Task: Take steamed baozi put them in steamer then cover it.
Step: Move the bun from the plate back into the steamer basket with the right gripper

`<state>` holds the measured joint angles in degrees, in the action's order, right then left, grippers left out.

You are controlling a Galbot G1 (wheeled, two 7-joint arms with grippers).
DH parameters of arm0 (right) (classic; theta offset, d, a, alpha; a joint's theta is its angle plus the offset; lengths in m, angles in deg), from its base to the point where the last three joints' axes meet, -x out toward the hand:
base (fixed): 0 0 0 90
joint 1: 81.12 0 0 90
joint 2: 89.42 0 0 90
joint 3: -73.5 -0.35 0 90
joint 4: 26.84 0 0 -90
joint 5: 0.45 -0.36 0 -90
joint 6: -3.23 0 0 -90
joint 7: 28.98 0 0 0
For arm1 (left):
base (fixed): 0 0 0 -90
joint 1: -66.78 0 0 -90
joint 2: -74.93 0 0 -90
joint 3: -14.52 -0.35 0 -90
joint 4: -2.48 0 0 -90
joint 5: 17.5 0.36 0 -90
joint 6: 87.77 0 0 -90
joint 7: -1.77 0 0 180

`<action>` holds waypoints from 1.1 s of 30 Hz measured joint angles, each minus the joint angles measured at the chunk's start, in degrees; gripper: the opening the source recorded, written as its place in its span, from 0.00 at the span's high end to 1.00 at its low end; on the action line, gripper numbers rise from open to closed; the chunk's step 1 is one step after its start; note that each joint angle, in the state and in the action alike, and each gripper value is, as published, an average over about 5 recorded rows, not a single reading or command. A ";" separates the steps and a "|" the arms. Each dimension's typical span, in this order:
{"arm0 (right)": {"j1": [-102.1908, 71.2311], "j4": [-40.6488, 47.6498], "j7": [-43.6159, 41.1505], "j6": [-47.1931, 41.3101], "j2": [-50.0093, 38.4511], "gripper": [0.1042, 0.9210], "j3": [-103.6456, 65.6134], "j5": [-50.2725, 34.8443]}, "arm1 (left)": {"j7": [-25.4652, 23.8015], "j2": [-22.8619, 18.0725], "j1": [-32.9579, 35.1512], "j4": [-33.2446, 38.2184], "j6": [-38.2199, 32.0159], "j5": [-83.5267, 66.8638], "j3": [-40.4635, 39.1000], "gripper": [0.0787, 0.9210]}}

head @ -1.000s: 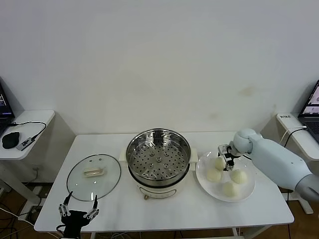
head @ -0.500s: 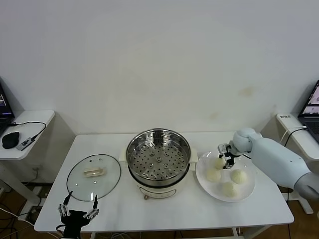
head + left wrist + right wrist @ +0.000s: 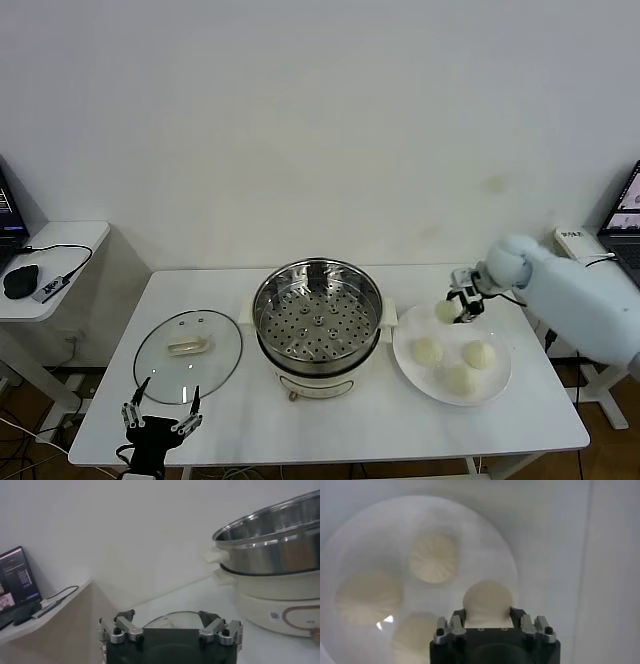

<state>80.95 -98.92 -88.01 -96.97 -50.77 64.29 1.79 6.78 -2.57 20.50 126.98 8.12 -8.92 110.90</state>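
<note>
Pickup step, first bun of four. Nearest the robot, the left gripper (image 3: 158, 418) hangs parked off the table's front-left edge, fingers spread wide, nothing in them. Just beyond it on the table (image 3: 340, 425) lies the glass lid (image 3: 188, 355), flat, beige handle up, close beside the pot's left handle.

On the right, the white plate (image 3: 499, 386) carries three baozi (image 3: 428, 351): cream-white, smooth, round, with pleat lines fanning from the centre in the wrist view. They sit near each other but not pressed together.

The right gripper (image 3: 459, 305) is above the plate's far rim, jaws clamped on the fourth baozi (image 3: 487, 598). This bun looks clear of the plate surface, so I judge it lifted, though the gap beneath is hard to read. It bulges a little between the jaws; soft dough, likely to dent if squeezed harder.

Centre, the steamer (image 3: 318, 312) stands open on its white base, perforated tray bare, no bun in it yet.

Next move, as I judge it: carry the held bun leftward over the steel rim, clear of the handle lug, lower close to the tray, then release. Three more trips, and the lid last.
</note>
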 measured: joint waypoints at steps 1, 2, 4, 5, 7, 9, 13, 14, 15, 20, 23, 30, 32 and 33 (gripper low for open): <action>1.50 -0.86 0.02 -0.11 -0.32 0.42 0.95 -1.14 | 0.00 0.04 -0.03 0.07 0.02 -0.01 -0.06 0.12; 3.08 -1.68 0.05 -0.19 -0.56 0.42 1.96 -2.28 | -0.01 0.09 -0.08 0.14 0.04 -0.01 -0.11 0.12; 6.29 -3.11 0.17 -0.28 -0.77 0.42 4.03 -4.43 | -0.05 0.17 -0.20 0.27 0.10 -0.04 -0.18 0.12; 7.90 -3.69 0.27 -0.30 -0.73 0.42 5.10 -5.47 | -0.09 0.22 -0.26 0.31 0.14 -0.06 -0.20 0.12; 11.00 -4.63 0.55 -0.33 -0.31 0.42 7.24 -7.43 | -0.19 0.34 -0.38 0.37 0.20 -0.12 -0.22 0.12; 13.93 -5.32 0.96 -0.28 0.52 0.42 9.31 -9.28 | -0.27 0.46 -0.51 0.40 0.27 -0.26 -0.15 0.12; 18.81 -6.26 2.06 0.22 3.05 0.42 12.87 -12.65 | -0.38 0.71 -0.97 0.30 0.60 -0.85 0.21 0.12; 19.84 -6.47 2.38 0.44 3.83 0.42 13.66 -13.43 | -0.43 0.77 -1.10 0.29 0.72 -1.08 0.29 0.12; 20.77 -6.68 2.69 0.69 4.64 0.42 14.42 -14.14 | -0.47 0.82 -1.22 0.30 0.87 -1.39 0.35 0.12; 23.97 -7.18 4.12 2.69 9.23 0.42 17.85 -16.53 | -0.21 0.78 -1.79 0.46 1.83 -4.22 0.45 0.12; 24.91 -7.16 4.66 4.39 12.35 0.42 19.70 -17.36 | 0.25 0.50 -2.05 0.59 2.35 -6.54 0.62 0.12; 25.51 -5.27 5.41 9.36 20.04 0.42 23.28 -17.14 | 0.63 -0.29 -2.31 1.54 3.05 -9.89 1.24 0.12; 25.26 -4.13 5.63 11.05 22.19 0.42 23.94 -16.25 | 0.65 -0.48 -2.33 1.75 3.14 -10.37 1.47 0.12; 25.04 -3.49 5.76 11.92 23.26 0.42 24.22 -15.70 | 0.66 -0.57 -2.34 1.83 3.17 -10.58 1.58 0.12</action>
<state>105.99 -102.41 -82.25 -85.04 -27.51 88.51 -13.90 7.43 -3.14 18.16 128.81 11.29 -19.51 112.48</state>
